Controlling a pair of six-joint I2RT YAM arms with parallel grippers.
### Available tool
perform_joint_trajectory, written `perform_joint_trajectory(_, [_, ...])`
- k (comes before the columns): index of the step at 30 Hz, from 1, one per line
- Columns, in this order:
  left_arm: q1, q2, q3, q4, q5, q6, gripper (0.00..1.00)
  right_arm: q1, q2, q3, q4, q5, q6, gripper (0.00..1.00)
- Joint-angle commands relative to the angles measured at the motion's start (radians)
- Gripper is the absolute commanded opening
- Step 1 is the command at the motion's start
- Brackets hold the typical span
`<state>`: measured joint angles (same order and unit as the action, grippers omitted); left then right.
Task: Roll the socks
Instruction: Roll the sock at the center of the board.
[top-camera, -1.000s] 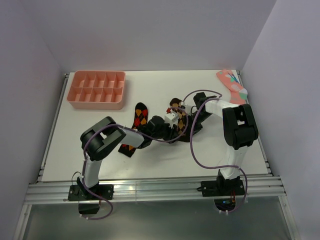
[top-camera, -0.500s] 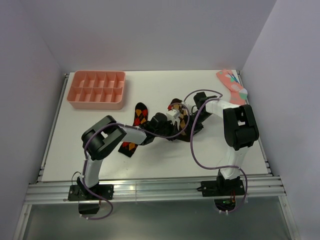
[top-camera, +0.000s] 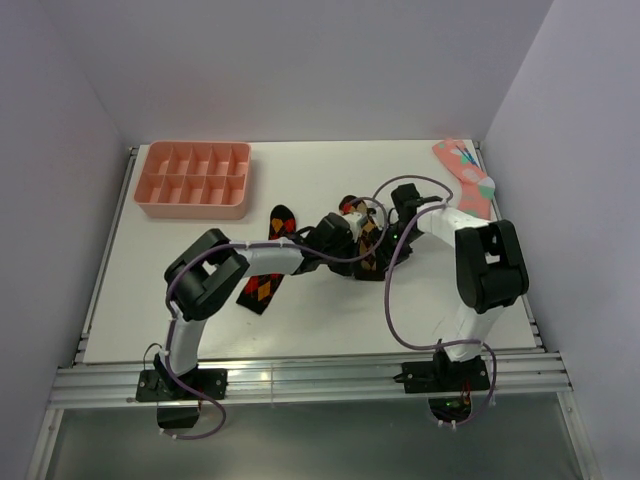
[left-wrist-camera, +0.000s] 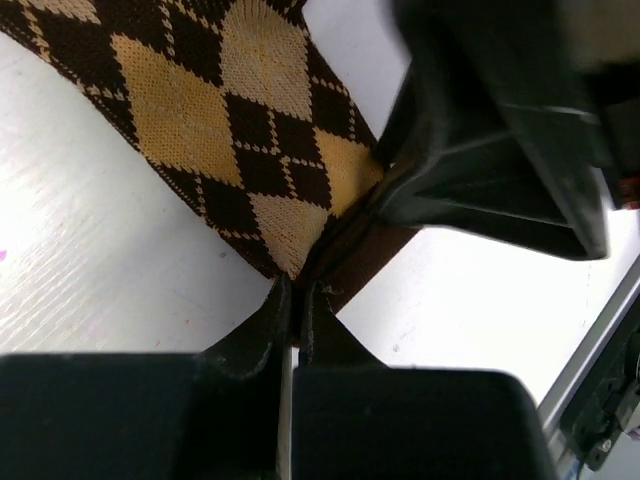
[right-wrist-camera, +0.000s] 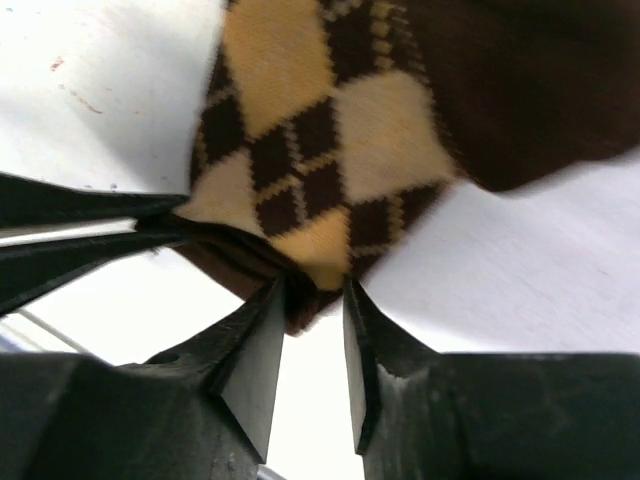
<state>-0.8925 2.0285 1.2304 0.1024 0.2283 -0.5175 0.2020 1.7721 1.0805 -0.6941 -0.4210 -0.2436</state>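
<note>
The tan-and-orange argyle sock (top-camera: 368, 233) lies bunched at the table's middle, between my two grippers. My left gripper (top-camera: 353, 238) is shut on one edge of it; the left wrist view shows its jaws (left-wrist-camera: 297, 290) pinching the dark cuff below the diamonds (left-wrist-camera: 230, 130). My right gripper (top-camera: 388, 235) is opening at the same sock; the right wrist view shows its jaws (right-wrist-camera: 314, 290) parted at a fold of it (right-wrist-camera: 320, 130). The red-and-orange argyle sock (top-camera: 260, 288) lies flat to the left, partly under my left arm.
A pink divided tray (top-camera: 193, 180) stands at the back left. A pink sock with teal and white marks (top-camera: 463, 172) lies at the back right corner. Purple cables loop over the table's middle. Walls close in the left, right and back.
Both grippers have moved only a little with the tan-and-orange sock between them. The left arm has turned its gripper.
</note>
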Motion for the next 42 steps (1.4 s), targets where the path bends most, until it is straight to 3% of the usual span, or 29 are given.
perform_joint_trajectory(1, [0.0,0.035,0.07,-0.263,-0.023,0.008,0.0,-0.032,-0.085,-0.027,0.087,0.1,-0.036,0.37])
perform_joint_trajectory(10, [0.013,0.093,0.204,-0.478,0.029,0.022,0.0,-0.122,-0.259,-0.122,0.2,-0.047,-0.086,0.38])
perform_joint_trajectory(17, [0.035,0.117,0.303,-0.587,0.109,0.048,0.0,-0.138,-0.434,-0.232,0.219,-0.223,-0.29,0.38])
perform_joint_trajectory(23, [0.05,0.156,0.382,-0.677,0.16,0.071,0.0,-0.119,-0.493,-0.272,0.16,-0.306,-0.459,0.37])
perform_joint_trajectory(42, [0.069,0.184,0.431,-0.736,0.192,0.079,0.0,0.272,-0.537,-0.415,0.317,-0.036,-0.488,0.35])
